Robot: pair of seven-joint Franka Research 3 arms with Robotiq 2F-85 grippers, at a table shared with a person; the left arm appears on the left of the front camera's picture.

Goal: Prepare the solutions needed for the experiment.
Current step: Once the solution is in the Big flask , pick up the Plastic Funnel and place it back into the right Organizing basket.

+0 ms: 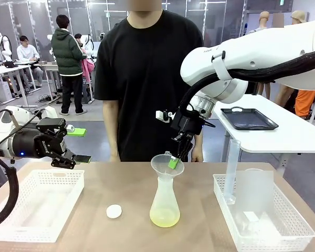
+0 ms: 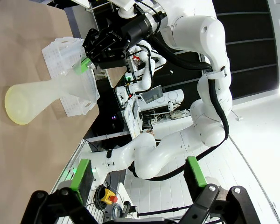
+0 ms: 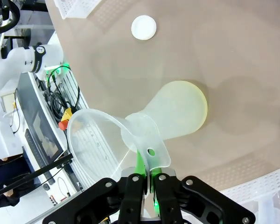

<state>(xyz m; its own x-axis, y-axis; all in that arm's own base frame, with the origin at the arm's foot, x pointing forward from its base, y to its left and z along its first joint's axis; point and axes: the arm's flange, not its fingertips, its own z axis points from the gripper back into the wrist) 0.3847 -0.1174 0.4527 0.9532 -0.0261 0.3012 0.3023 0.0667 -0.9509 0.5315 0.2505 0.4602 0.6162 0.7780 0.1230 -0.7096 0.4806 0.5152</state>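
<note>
A translucent conical flask [image 1: 164,202] stands mid-table with a small amount of pale yellow-green solution [image 1: 164,216] in its base. A clear funnel [image 1: 167,163] sits in its neck. My right gripper [image 1: 174,161] is shut on the funnel's rim tab [image 3: 154,151], green pads pinched together just above the flask mouth. The right wrist view looks down on the funnel [image 3: 95,144] and flask [image 3: 177,114]. My left gripper [image 1: 80,145] hangs open and empty above the left basket, far from the flask [image 2: 42,95]; its fingers [image 2: 81,175] stand wide apart.
A small white cap [image 1: 114,211] lies left of the flask. An empty white basket [image 1: 37,205] sits at the left; another basket [image 1: 283,231] at the right holds a tall cylinder [image 1: 232,170] and a beaker [image 1: 254,194]. A person stands at the far edge.
</note>
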